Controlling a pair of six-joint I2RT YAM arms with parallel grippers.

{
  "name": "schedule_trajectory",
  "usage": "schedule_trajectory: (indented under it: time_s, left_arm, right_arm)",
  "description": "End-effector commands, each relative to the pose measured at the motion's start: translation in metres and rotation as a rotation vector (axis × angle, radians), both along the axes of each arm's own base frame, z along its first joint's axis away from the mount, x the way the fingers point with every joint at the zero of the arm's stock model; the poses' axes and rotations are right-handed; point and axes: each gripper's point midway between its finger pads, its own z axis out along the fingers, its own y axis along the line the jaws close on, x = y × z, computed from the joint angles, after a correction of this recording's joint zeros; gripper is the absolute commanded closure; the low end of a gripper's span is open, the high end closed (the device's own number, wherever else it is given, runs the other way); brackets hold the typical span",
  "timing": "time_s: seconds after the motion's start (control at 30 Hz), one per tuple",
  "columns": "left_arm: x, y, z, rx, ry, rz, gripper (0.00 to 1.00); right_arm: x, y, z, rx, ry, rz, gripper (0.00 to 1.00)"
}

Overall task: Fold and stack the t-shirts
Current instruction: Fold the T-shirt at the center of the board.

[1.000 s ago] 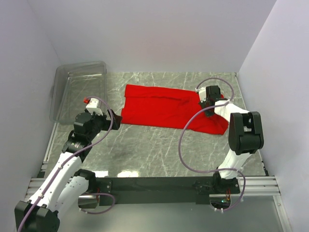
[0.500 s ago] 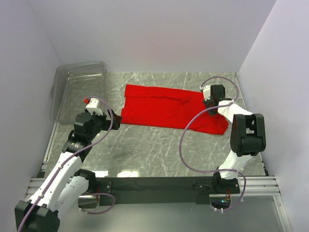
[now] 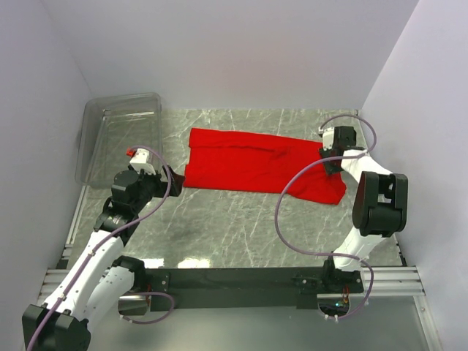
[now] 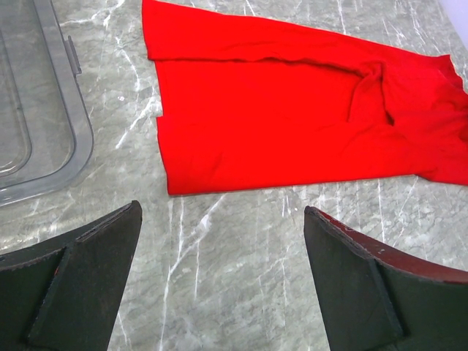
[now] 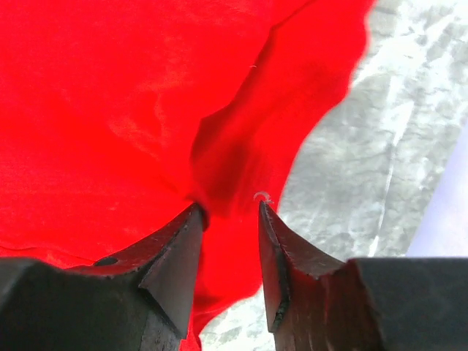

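Observation:
The red t-shirt [image 3: 248, 161] lies spread as a long strip across the far middle of the table, with a wrinkle near its right end. It also shows in the left wrist view [image 4: 292, 117] and fills the right wrist view [image 5: 110, 95]. My right gripper [image 3: 333, 157] is at the shirt's right end, its jaws partly open with a raised fold of red cloth between them [image 5: 230, 205]. My left gripper [image 3: 175, 179] is open and empty, just off the shirt's near left corner, over bare table [image 4: 223, 208].
A clear plastic bin [image 3: 121, 135] stands at the far left, its rim seen in the left wrist view [image 4: 44, 110]. White walls close in the left, back and right. The marble tabletop [image 3: 234, 219] stretches in front of the shirt.
My right gripper has moved to the right along the shirt's far right end, and the cloth there has stayed where it was. The left arm has not moved.

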Motion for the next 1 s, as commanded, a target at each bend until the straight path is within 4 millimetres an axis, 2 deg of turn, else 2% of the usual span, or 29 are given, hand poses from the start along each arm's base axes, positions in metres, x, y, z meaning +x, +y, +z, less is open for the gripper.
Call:
schedule_trajectory:
  time_s: [0.0,0.03,0.1,0.2,0.3,0.37,0.5,0.57,0.63,0.67,0.7,0.8,0.9,0.97]
  left_arm:
    - [0.002,-0.003,0.016,-0.026,-0.045,-0.015,0.02]
    - [0.002,-0.003,0.016,-0.026,-0.044,-0.014,0.02]
    - [0.002,-0.003,0.015,-0.024,-0.042,-0.014,0.02]
    - [0.002,-0.004,0.010,-0.031,-0.024,-0.014,0.02]
    - [0.001,-0.006,0.002,-0.035,0.015,-0.022,0.02]
    - [0.001,-0.008,-0.003,-0.038,0.039,-0.027,0.02]
    - [0.000,-0.009,-0.006,-0.039,0.057,-0.032,0.02]
    - [0.000,-0.008,-0.008,-0.039,0.057,-0.029,0.02]
    - [0.001,-0.009,-0.007,-0.046,0.052,-0.030,0.02]
    - [0.001,-0.010,-0.009,-0.047,0.059,-0.036,0.02]
    - [0.001,-0.011,-0.009,-0.049,0.060,-0.037,0.02]
    - [0.003,-0.011,-0.008,-0.043,0.062,-0.040,0.02]
    - [0.003,-0.011,-0.009,-0.041,0.064,-0.039,0.02]
    - [0.003,-0.011,-0.010,-0.045,0.066,-0.041,0.02]
  right_arm:
    - [0.019,-0.007,0.032,0.039,-0.088,-0.039,0.58]
    - [0.020,-0.008,0.037,0.042,-0.100,-0.042,0.59]
    - [0.023,0.005,0.054,0.106,-0.143,0.010,0.60]
    - [0.022,0.039,0.063,0.243,-0.146,0.152,0.64]
    - [0.025,0.054,0.065,0.337,-0.132,0.188,0.64]
    - [0.027,0.057,0.063,0.349,-0.124,0.185,0.65]
    - [0.041,0.035,0.064,0.274,-0.137,0.084,0.66]
    - [0.043,0.038,0.068,0.283,-0.152,0.104,0.66]
    - [0.044,0.046,0.064,0.313,-0.128,0.130,0.68]
    - [0.050,0.048,0.068,0.324,-0.127,0.143,0.71]
    - [0.047,0.051,0.052,0.350,-0.065,0.134,0.76]
    - [0.045,0.054,0.035,0.375,0.000,0.126,0.83]
    - [0.037,0.048,0.016,0.356,0.066,0.100,0.84]
    - [0.030,0.037,0.004,0.329,0.095,0.060,0.85]
